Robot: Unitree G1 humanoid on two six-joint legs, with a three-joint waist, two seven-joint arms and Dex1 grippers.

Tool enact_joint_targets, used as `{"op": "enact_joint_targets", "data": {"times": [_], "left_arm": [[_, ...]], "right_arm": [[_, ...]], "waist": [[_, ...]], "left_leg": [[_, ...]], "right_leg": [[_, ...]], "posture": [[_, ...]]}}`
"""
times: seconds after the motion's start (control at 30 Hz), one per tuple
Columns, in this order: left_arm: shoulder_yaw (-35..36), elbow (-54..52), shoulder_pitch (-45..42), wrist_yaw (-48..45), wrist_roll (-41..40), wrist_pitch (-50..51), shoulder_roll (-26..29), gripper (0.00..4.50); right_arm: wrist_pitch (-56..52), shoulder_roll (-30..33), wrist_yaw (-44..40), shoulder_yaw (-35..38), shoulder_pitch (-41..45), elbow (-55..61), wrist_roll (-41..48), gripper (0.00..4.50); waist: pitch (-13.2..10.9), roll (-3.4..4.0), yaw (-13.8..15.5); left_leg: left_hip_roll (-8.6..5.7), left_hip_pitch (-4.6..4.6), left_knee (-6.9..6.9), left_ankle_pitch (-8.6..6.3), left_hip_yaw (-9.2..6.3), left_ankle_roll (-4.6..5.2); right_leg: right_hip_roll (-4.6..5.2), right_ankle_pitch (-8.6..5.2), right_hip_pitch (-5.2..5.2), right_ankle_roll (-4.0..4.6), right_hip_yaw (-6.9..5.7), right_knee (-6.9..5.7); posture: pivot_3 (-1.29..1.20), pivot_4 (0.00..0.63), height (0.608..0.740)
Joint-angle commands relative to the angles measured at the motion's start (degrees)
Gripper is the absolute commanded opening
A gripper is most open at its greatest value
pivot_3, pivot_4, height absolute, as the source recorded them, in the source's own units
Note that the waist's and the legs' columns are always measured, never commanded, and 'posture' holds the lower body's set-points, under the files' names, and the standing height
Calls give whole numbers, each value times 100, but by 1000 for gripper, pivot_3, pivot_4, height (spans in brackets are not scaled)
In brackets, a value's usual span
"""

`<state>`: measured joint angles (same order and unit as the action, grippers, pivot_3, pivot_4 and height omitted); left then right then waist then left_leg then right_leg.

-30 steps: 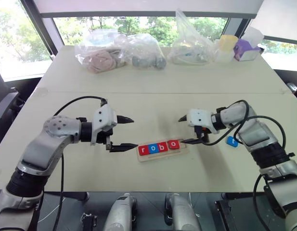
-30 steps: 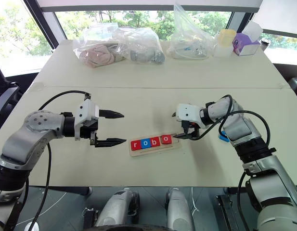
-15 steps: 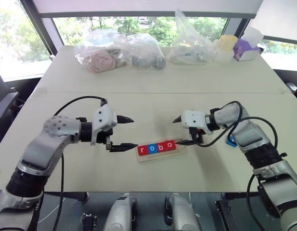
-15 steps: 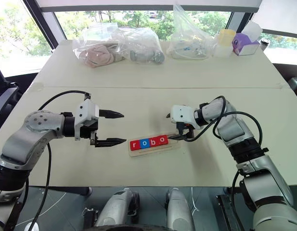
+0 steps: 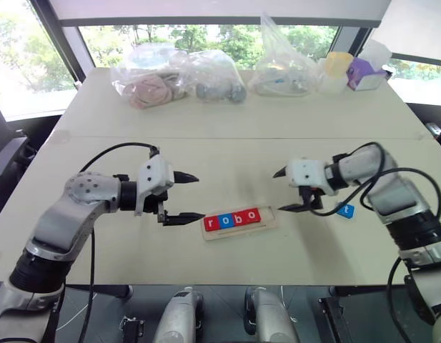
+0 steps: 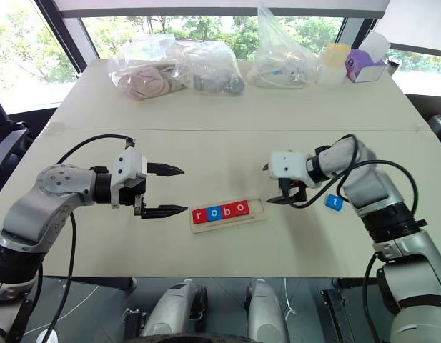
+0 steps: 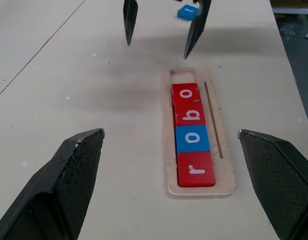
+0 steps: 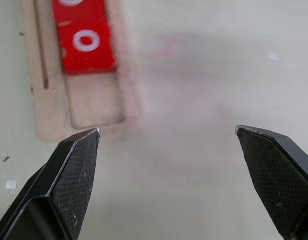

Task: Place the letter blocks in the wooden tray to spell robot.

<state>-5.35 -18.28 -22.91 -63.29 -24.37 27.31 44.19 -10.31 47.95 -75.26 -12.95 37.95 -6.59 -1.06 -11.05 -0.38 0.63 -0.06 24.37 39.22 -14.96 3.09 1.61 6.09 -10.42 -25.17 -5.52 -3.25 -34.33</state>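
The long pale wooden tray (image 5: pixel 239 221) is seen between both grippers, with four square letter blocks (image 5: pixel 234 219) spelling "robo" and its last slot bare. The right gripper (image 5: pixel 285 191), wide open and empty, is held just beside that end; the blue "t" block (image 5: pixel 345 210) lies behind it. The left gripper (image 5: pixel 191 196) is also open and empty.

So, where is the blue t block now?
The blue t block lies on the table to the robot's right, just beyond the right gripper, outside the wooden tray.

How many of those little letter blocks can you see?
5. Four sit in the wooden tray: r, o, b, o. The blue t lies on the table right of it.
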Motion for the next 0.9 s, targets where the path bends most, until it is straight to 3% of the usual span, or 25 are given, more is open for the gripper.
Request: {"op": "enact_joint_targets", "data": {"times": [0.03, 0.27, 0.43, 0.7, 0.9], "left_arm": [[23, -157, -98, -33, -92, -44, -51, 4500], [-98, -65, -137, -163, -32, -155, -155, 4500], [-163, 50, -187, -251, 23, -228, -219, 4500], [-272, 183, -323, -301, 39, -278, -302, 4500], [-268, 157, -296, -296, 26, -254, -314, 4500]], "right_arm": [[-776, 127, 636, 832, -161, 473, 290, 4469], [-3254, 167, 2370, 2188, -1016, 1258, 146, 4469], [-5582, -871, 3940, 3108, -1292, 2479, 77, 4469], [-8023, -2695, 5699, 3426, -1465, 4312, -436, 4469], [-8214, -3058, 6375, 3254, -1860, 4772, -592, 4469]], "waist": [[0, 0, 2], [1, -1, 31], [7, 7, -18], [11, 13, 8], [12, 14, -4]], "left_leg": [[1, 0, 0, 0, 0, 0], [1, 2, 0, 0, 0, 0], [2, 0, 0, 0, 8, 0], [20, 0, 0, 1, -2, -2], [16, 5, 0, 1, -1, -2]], "right_leg": [[0, 0, 0, 1, 0, -1], [4, -8, 1, 15, 0, 1], [9, -5, -4, 21, 1, -1], [-17, -2, -9, 31, 2, -10], [-16, -2, -7, 31, 3, 2]], "posture": [[0, 150, 740], [0, 150, 740], [0, 150, 740], [0, 150, 740], [0, 150, 740]]}}
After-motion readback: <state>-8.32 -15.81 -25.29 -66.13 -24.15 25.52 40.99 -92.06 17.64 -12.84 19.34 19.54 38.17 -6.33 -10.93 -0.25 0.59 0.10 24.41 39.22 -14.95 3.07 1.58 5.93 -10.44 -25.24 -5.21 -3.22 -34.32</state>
